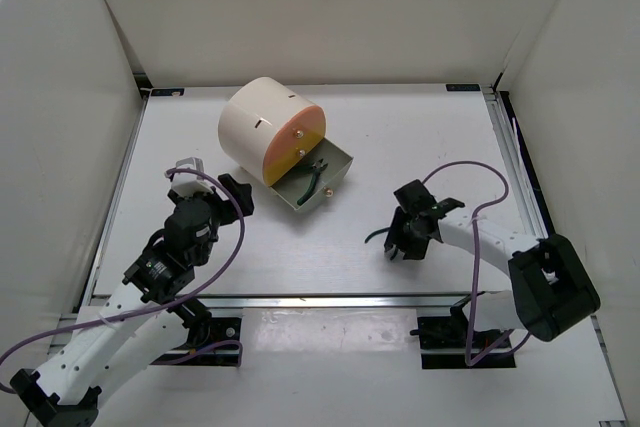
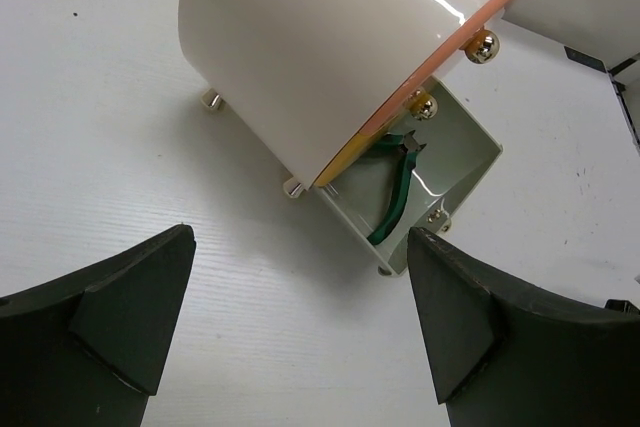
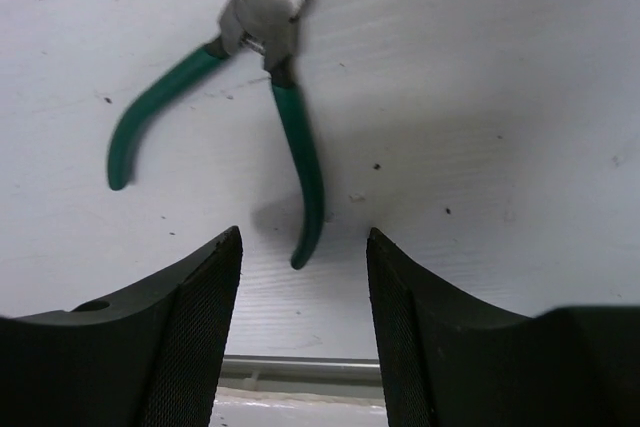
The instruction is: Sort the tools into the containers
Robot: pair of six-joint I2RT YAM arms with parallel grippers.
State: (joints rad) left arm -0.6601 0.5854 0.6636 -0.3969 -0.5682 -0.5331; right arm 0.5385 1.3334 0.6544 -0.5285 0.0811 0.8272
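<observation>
From above, the cream drum (image 1: 262, 127) stands on the worktop (image 1: 420, 147) with one drawer (image 1: 338, 162) pulled out, holding green cutters (image 1: 318, 175); the left wrist view shows the left end effector (image 2: 300, 317) spread wide and empty, facing it; the right wrist view shows the right end effector (image 3: 303, 247) parted, gripping nothing, with green-handled pliers (image 3: 262, 22) lying just ahead.

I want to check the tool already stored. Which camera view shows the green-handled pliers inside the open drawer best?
The left wrist view: the pliers lie large in the open drawer, head and handles clear. The top external view shows them small. The right wrist view shows only another pair on the table.
</observation>
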